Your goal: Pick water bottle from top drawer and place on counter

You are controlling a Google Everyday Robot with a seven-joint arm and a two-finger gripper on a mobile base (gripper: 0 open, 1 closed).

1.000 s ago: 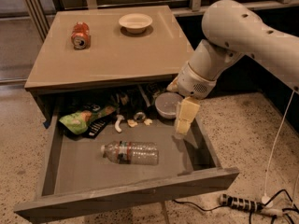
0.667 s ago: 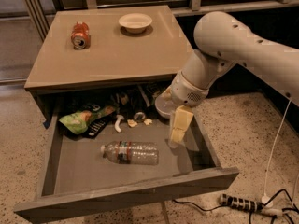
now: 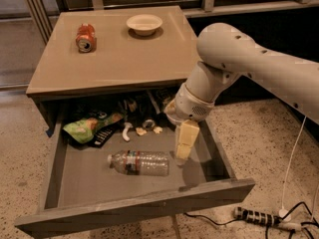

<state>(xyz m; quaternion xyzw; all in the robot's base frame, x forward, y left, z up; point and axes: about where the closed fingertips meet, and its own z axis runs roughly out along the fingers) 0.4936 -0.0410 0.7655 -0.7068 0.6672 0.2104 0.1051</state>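
Note:
The water bottle (image 3: 139, 163) lies on its side in the open top drawer (image 3: 134, 207), cap to the left, with a red-white-green label band. My gripper (image 3: 183, 150) hangs from the white arm over the drawer's right half. It points down, just right of the bottle's base and slightly above the drawer floor. It holds nothing. The counter (image 3: 119, 59) is the tan table top above the drawer.
An orange soda can (image 3: 85, 37) lies on the counter's far left and a white bowl (image 3: 144, 23) stands at its back. A green snack bag (image 3: 89, 125), a dark packet and small white bits lie at the drawer's back. A power strip (image 3: 259, 217) and cables lie on the floor at right.
My arm has swung left and lower into the drawer, bringing the gripper closer to the bottle's right end. The bottle has not moved.

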